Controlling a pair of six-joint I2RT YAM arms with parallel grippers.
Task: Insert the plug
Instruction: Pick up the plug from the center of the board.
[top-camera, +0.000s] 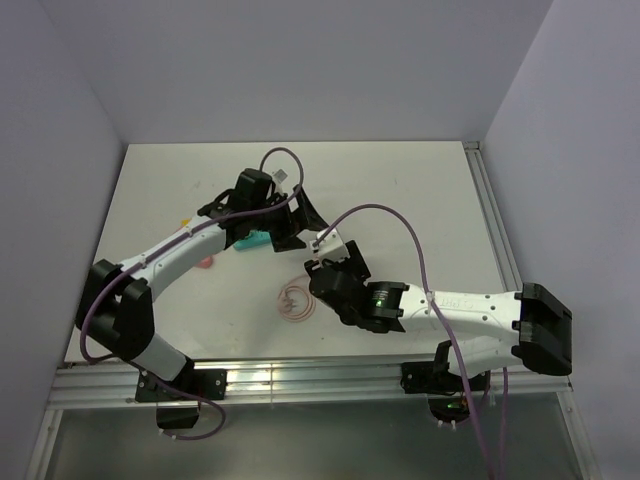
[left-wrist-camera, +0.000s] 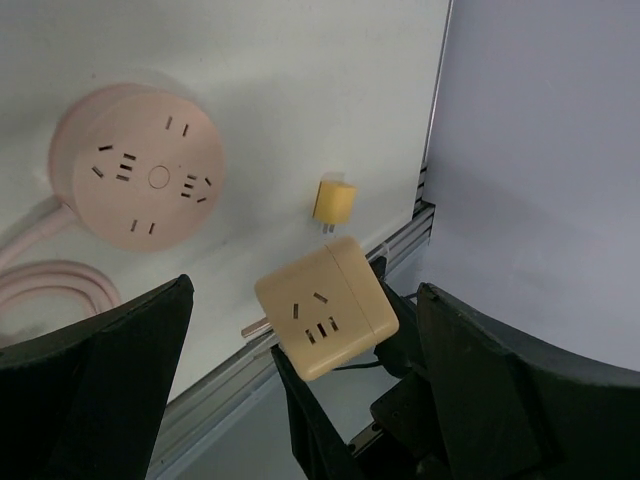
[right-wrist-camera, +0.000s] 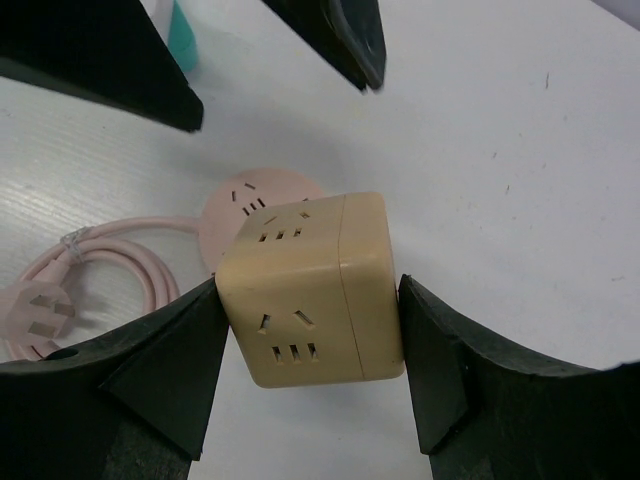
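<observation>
My right gripper (right-wrist-camera: 310, 290) is shut on a cream cube plug adapter (right-wrist-camera: 310, 290) and holds it above the table. The cube also shows in the left wrist view (left-wrist-camera: 325, 305), where a metal prong sticks out of its left side. A round pink socket (left-wrist-camera: 140, 180) lies flat on the table; in the right wrist view it lies (right-wrist-camera: 250, 200) just behind and below the cube. My left gripper (left-wrist-camera: 305, 290) is open and empty, its fingers (left-wrist-camera: 90, 390) standing wide on either side of the cube.
The socket's pink cord with its plug (right-wrist-camera: 40, 310) lies coiled at the left, also seen from above (top-camera: 295, 300). A small yellow plug (left-wrist-camera: 335, 203) lies near the table's rail (left-wrist-camera: 410, 235). A teal object (top-camera: 252, 242) lies under the left arm.
</observation>
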